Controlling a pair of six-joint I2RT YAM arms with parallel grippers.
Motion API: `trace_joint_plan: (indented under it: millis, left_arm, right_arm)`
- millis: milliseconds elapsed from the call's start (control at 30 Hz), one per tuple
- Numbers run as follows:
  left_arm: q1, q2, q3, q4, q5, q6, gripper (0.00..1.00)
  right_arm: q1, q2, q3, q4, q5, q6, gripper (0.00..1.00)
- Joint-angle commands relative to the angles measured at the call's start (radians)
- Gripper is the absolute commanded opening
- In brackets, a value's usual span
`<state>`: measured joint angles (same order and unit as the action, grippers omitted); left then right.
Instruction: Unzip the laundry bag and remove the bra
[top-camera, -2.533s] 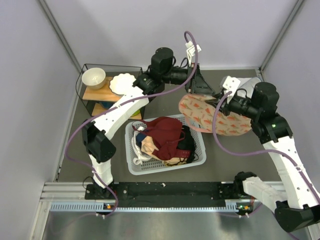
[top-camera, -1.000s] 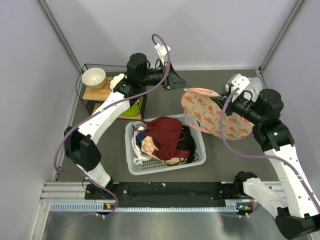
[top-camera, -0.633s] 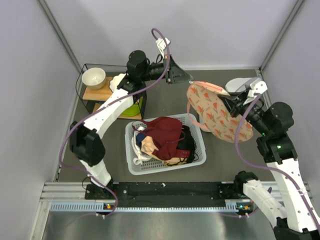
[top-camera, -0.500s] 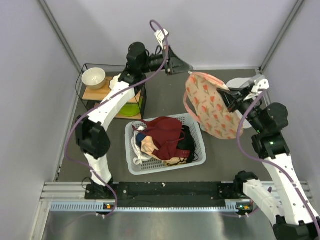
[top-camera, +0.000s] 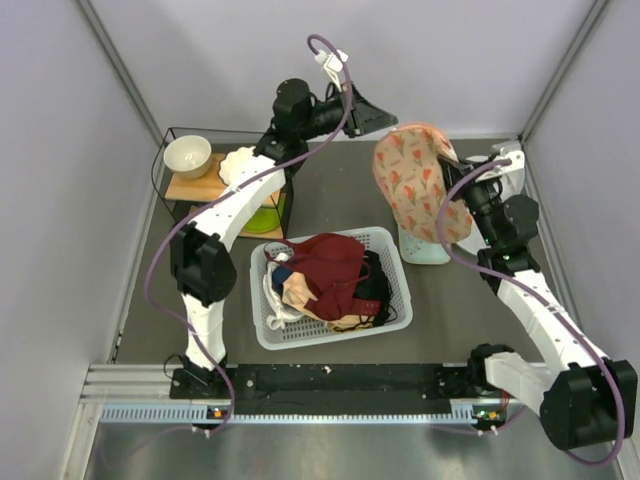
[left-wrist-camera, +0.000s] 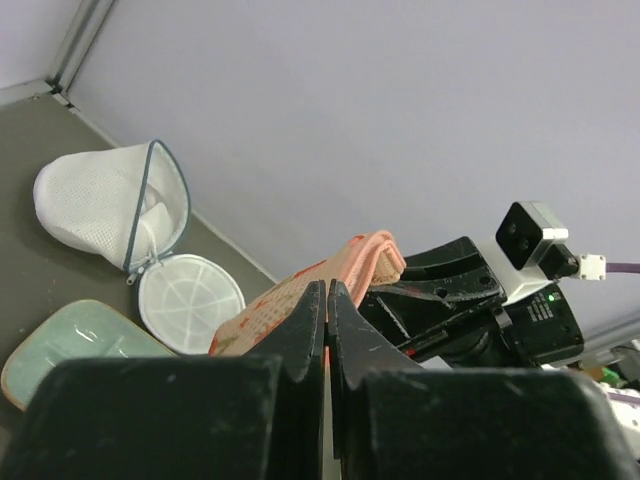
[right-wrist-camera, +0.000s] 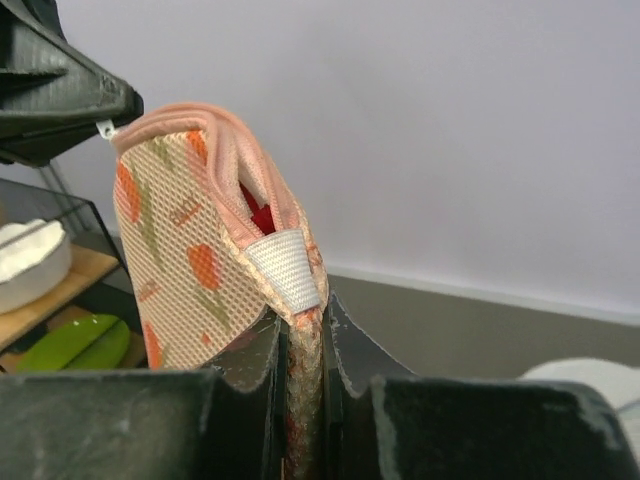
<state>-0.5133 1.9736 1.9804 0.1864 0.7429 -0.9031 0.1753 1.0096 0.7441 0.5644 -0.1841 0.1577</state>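
Note:
The peach flower-print laundry bag (top-camera: 412, 178) hangs upright in the air over the back right of the table, held between both grippers. My right gripper (top-camera: 455, 216) is shut on its side seam; in the right wrist view the fabric (right-wrist-camera: 190, 270) rises from the gripper (right-wrist-camera: 305, 320). My left gripper (top-camera: 392, 122) is shut at the bag's top rim, its tip on the small white zip pull (right-wrist-camera: 105, 128). In the left wrist view the shut gripper (left-wrist-camera: 327, 287) covers the peach rim (left-wrist-camera: 360, 250). The zip gapes a little, and the red bra (right-wrist-camera: 260, 215) shows inside.
A white basket (top-camera: 262, 335) heaped with maroon, black and pale garments sits mid-table. A mint-green tray (top-camera: 420, 250) lies under the bag. A white mesh pouch (left-wrist-camera: 105, 195) lies by the back wall. A wire shelf at back left holds a bowl (top-camera: 187, 155) and a plate (top-camera: 243, 165).
Both arms have carried the bag toward the back wall. The left gripper moved back and a little left, and the right wrist turned.

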Motion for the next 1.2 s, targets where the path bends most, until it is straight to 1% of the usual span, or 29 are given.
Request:
trace_joint_plan:
  millis: [0,33,67,100,133,167,200,267,300,367,400,433,467,500,533,567,600,667,700,733,767,800,967,1000,1067,1167]
  left_arm:
    - [-0.047,0.093,0.083,0.077,-0.011,0.084,0.0]
    - [-0.053,0.112,0.125,0.081,0.019,0.081,0.0]
    - [-0.059,0.143,0.141,0.082,0.027,0.076,0.0]
    - [-0.068,0.154,0.156,0.082,0.038,0.073,0.0]
    - [-0.071,0.172,0.172,0.088,0.052,0.069,0.0]
    - [-0.074,0.179,0.178,0.093,0.062,0.055,0.0]
    - [-0.077,0.188,0.184,0.099,0.073,0.047,0.0]
    - [-0.079,0.212,0.204,0.125,0.104,0.011,0.0]
    - [-0.079,0.218,0.21,0.134,0.113,-0.003,0.0]
    - [-0.079,0.228,0.224,0.154,0.128,-0.032,0.0]
    - [-0.08,0.232,0.233,0.157,0.133,-0.039,0.0]
    - [-0.08,0.237,0.236,0.163,0.141,-0.045,0.0]
    - [-0.08,0.237,0.239,0.168,0.151,-0.054,0.0]
    - [-0.082,0.237,0.241,0.168,0.156,-0.059,0.0]
    - [-0.082,0.232,0.239,0.17,0.164,-0.062,0.0]
    - [-0.083,0.231,0.239,0.165,0.173,-0.065,0.0]
    - [-0.083,0.228,0.236,0.163,0.176,-0.063,0.0]
    - [-0.085,0.217,0.232,0.159,0.182,-0.06,0.0]
    - [-0.085,0.214,0.227,0.159,0.187,-0.06,0.0]
    - [-0.086,0.209,0.227,0.159,0.188,-0.062,0.0]
    - [-0.087,0.208,0.227,0.159,0.191,-0.066,0.0]
    - [-0.087,0.208,0.227,0.16,0.196,-0.068,0.0]
    - [-0.087,0.202,0.227,0.177,0.219,-0.089,0.0]
    - [-0.087,0.2,0.227,0.177,0.22,-0.088,0.0]
    - [-0.085,0.197,0.227,0.179,0.223,-0.092,0.0]
    - [-0.087,0.194,0.215,0.202,0.216,-0.095,0.0]
  right_arm:
    - [-0.072,-0.025,-0.1,0.127,0.02,-0.017,0.06]
    - [-0.082,-0.054,-0.138,0.121,0.0,-0.021,0.27]
    - [-0.089,-0.071,-0.152,0.079,-0.023,-0.053,0.42]
    - [-0.089,-0.092,-0.161,0.039,-0.073,-0.082,0.62]
    - [-0.089,-0.123,-0.155,-0.021,-0.098,-0.113,0.67]
    - [-0.091,-0.14,-0.146,-0.123,-0.118,-0.151,0.7]
    - [-0.089,-0.153,-0.122,-0.176,-0.149,-0.19,0.74]
    - [-0.089,-0.172,-0.092,-0.247,-0.161,-0.248,0.77]
    - [-0.088,-0.169,-0.048,-0.32,-0.176,-0.266,0.81]
    - [-0.089,-0.135,0.021,-0.42,-0.216,-0.346,0.82]
    - [-0.089,-0.111,0.106,-0.519,-0.231,-0.369,0.83]
    - [-0.091,-0.092,0.15,-0.562,-0.242,-0.398,0.83]
    - [-0.091,-0.053,0.188,-0.618,-0.255,-0.461,0.83]
    - [-0.089,-0.036,0.26,-0.648,-0.268,-0.493,0.83]
    - [-0.091,-0.02,0.297,-0.716,-0.288,-0.526,0.83]
    - [-0.105,0.018,0.332,-0.744,-0.316,-0.59,0.83]
    - [-0.114,0.038,0.404,-0.771,-0.342,-0.613,0.83]
    - [-0.134,0.078,0.472,-0.836,-0.377,-0.687,0.83]
    - [-0.141,0.116,0.529,-0.857,-0.449,-0.714,0.83]
    - [-0.152,0.138,0.56,-0.882,-0.489,-0.737,0.84]
    - [-0.164,0.158,0.596,-0.984,-0.535,-0.835,0.83]
    - [-0.165,0.203,0.665,-1.03,-0.593,-0.884,0.83]
    - [-0.168,0.309,0.831,-1.213,-0.635,-1.007,0.85]
    - [-0.168,0.322,0.862,-1.248,-0.637,-1.011,0.86]
    - [-0.168,0.354,0.879,-1.258,-0.641,-1.009,0.87]
    - [-0.168,0.38,0.893,-1.279,-0.707,-1.009,0.88]
